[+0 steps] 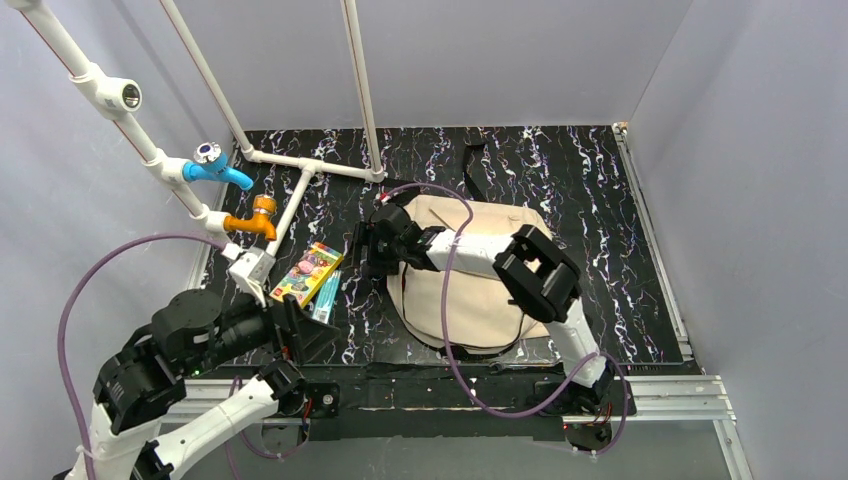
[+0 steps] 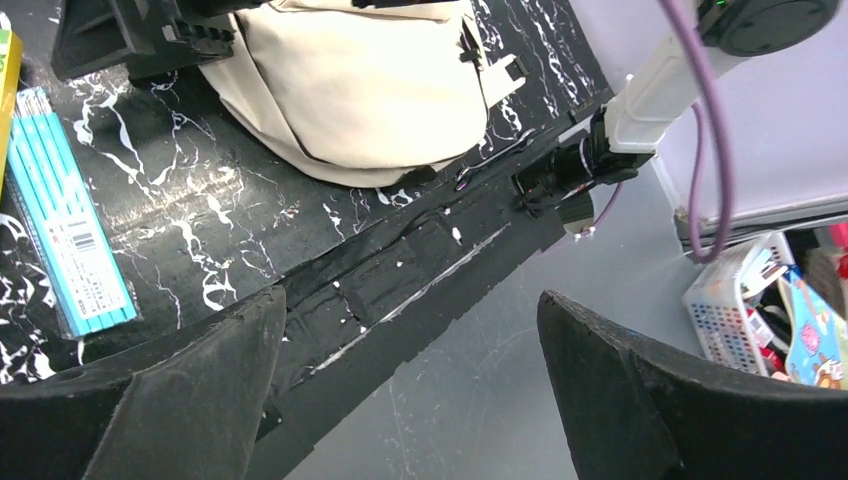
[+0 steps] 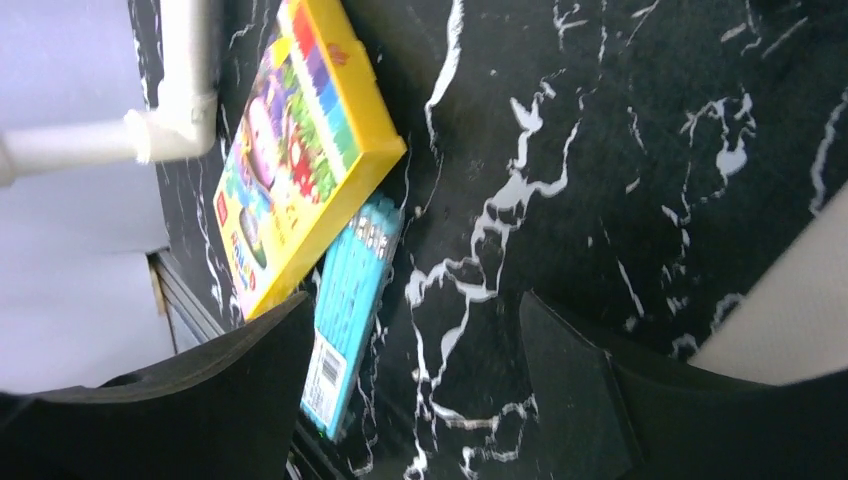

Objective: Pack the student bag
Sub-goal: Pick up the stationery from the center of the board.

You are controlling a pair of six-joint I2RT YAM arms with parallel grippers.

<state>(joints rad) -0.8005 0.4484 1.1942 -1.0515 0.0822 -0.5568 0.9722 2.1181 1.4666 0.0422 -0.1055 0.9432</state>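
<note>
The student bag [image 1: 480, 290] is a beige backpack lying flat on the black marbled mat; it also shows in the left wrist view [image 2: 350, 90]. A yellow crayon box [image 1: 308, 272] and a teal pencil pack [image 1: 327, 296] lie left of it. My right gripper [image 1: 365, 250] reaches across the bag's left edge and hangs open and empty over bare mat, between the bag and the boxes. Its view shows the yellow box [image 3: 300, 150], the teal pack [image 3: 350, 300] and a bag corner [image 3: 800, 310]. My left gripper [image 1: 305, 335] is open and empty over the mat's near edge [image 2: 410, 390].
A white pipe frame [image 1: 300, 165] with a blue valve [image 1: 215, 165] and an orange valve [image 1: 255, 218] stands at the back left, close to the boxes. The right arm's base [image 2: 650, 90] sits at the near edge. A white basket [image 2: 740, 300] lies beyond the table.
</note>
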